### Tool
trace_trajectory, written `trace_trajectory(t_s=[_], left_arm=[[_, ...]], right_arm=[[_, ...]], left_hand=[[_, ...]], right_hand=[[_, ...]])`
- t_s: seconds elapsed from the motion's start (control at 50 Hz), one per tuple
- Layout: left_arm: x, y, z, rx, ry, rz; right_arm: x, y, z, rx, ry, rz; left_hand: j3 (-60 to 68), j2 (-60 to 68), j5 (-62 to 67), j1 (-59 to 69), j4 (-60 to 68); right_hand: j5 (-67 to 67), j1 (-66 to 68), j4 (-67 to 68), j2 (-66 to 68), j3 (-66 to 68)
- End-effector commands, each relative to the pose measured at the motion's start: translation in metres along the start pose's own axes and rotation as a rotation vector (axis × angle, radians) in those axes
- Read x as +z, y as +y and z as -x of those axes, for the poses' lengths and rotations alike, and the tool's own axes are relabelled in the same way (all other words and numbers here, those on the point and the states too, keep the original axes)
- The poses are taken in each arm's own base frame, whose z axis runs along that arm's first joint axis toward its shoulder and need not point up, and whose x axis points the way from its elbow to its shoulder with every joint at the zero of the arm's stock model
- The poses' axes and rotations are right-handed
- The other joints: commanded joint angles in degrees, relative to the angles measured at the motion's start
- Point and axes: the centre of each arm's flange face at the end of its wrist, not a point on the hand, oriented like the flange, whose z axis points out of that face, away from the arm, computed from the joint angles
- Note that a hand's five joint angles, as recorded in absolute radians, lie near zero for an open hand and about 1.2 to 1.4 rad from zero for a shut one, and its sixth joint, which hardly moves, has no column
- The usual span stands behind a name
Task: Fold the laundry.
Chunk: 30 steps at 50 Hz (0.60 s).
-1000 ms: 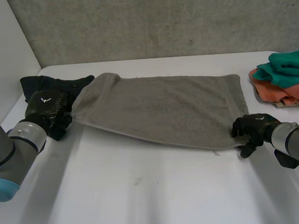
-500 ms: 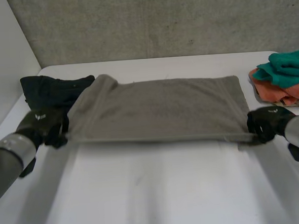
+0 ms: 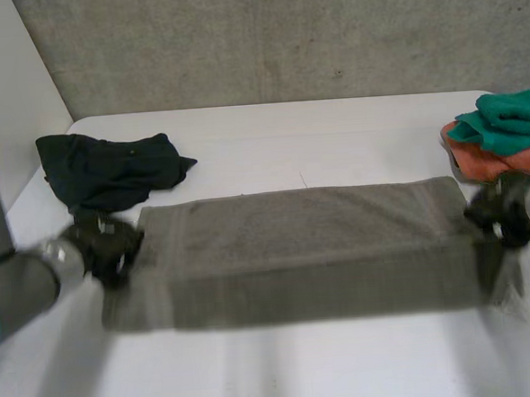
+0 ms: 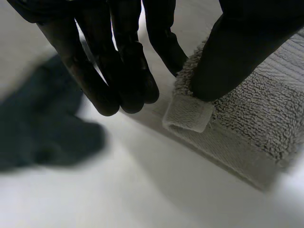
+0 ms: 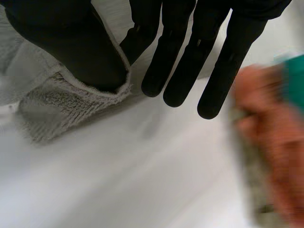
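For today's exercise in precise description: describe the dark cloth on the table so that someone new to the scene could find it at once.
On the white table, look to the far left corner, behind the long grey towel. There lies the dark cloth, crumpled; it is nearly black, while the towel is grey and the pile at the right teal and orange.

This looks like a robotics lab: a plain white table [image 3: 284, 359] lies under the left hand [image 3: 106, 253], and a bare concrete wall [image 3: 282, 35] stands beyond it.
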Motion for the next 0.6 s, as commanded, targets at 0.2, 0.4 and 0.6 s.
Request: trace_trajectory(t_s=[0.2, 0.4, 0.6], left_arm=[[-0.073, -0.208, 0.167, -0.253, -0.694, -1.027], [-0.034, -0.151, 0.151, -0.301, -0.583, -0.773], [0.013, -0.065, 0.073, -0.324, -0.318, -0.491]], right_arm=[[-0.124, -0.153, -0.156, 0.264, 0.893, -1.071], [-0.084, -0.139, -0.129, 0.273, 0.693, -0.948], [-0.003, -0.097, -0.065, 0.308, 0.367, -0.737]], left_hand=[[11.8, 11.4, 13.9, 13.8, 11.4], [11.8, 11.4, 13.9, 13.8, 11.4], [11.8, 11.4, 13.9, 13.8, 11.4]], right_hand=[[12.1, 15.0, 11.5, 12.3, 11.8], [12.1, 15.0, 11.5, 12.3, 11.8], [12.1, 15.0, 11.5, 12.3, 11.8]])
